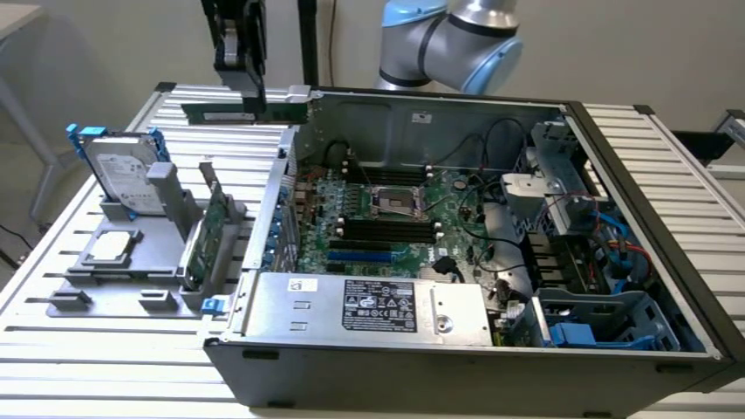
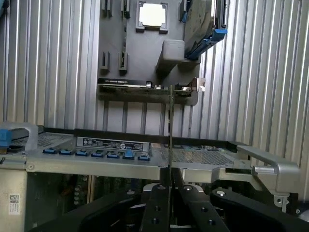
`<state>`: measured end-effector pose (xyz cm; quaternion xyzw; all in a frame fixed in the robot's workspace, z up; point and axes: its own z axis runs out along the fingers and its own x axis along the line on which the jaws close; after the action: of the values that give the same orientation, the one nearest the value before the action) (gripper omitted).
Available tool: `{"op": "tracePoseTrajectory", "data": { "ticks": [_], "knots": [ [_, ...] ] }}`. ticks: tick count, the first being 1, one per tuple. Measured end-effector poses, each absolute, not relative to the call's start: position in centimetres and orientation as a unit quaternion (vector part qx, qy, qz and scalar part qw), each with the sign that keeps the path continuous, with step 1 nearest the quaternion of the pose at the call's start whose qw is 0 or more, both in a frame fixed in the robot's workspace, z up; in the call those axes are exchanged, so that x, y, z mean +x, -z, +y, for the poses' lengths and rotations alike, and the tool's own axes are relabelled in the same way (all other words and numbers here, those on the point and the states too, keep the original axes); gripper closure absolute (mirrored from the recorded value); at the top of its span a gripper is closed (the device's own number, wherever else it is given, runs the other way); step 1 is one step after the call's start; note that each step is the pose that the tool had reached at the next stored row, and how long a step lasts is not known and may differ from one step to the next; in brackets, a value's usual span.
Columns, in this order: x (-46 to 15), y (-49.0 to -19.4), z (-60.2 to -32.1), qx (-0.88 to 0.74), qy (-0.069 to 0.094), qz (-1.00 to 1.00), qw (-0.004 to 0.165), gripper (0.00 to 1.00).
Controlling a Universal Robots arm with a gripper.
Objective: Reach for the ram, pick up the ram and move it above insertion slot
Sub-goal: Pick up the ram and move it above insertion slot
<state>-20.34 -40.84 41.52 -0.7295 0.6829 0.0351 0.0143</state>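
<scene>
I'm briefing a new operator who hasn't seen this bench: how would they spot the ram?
Find the open computer case; at its back corner on the exterior view's left hangs the black gripper. The ram is the narrow green stick clamped in it, held aloft, unlike the wider green expansion card standing in the grey holder.

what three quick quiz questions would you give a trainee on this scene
1. True or false: the tool is shut on the ram.
2. Where is the hard drive? A) in the tool B) upright on the grey holder C) flat on the floor
3. What colour are the hard drive's rails?
Key: 1 true; 2 B; 3 blue
</scene>
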Motion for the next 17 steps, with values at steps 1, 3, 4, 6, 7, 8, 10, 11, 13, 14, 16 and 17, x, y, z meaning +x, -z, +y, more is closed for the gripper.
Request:
{"op": "tracePoseTrajectory", "data": {
  "ticks": [1,3,4,6,7,8,10,11,13,14,16,17],
  "knots": [
    [-19.9,-41.5,-40.8,-0.730,-0.035,0.683,0.014,0.87],
    [-19.0,-41.5,-40.7,-0.730,-0.035,0.683,0.014,0.87],
    [-18.5,-41.5,-40.6,-0.730,-0.035,0.683,0.014,0.87],
    [-17.6,-41.5,-40.5,-0.730,-0.035,0.683,0.014,0.87],
    [-17.2,-41.5,-40.5,-0.730,-0.035,0.683,0.014,0.87],
    [-16.7,-41.5,-40.4,-0.730,-0.035,0.683,0.014,0.87],
    [-15.8,-41.5,-40.3,-0.730,-0.035,0.683,0.014,0.87],
    [-15.4,-41.5,-40.2,-0.730,-0.035,0.683,0.014,0.87],
    [-14.4,-41.5,-40.1,-0.730,-0.035,0.683,0.014,0.87],
    [-14.0,-41.5,-40.1,-0.730,-0.035,0.683,0.014,0.87],
    [-13.1,-41.5,-39.9,-0.730,-0.035,0.683,0.014,0.87],
    [-12.6,-41.5,-39.9,-0.730,-0.035,0.683,0.014,0.87]
  ]
}}
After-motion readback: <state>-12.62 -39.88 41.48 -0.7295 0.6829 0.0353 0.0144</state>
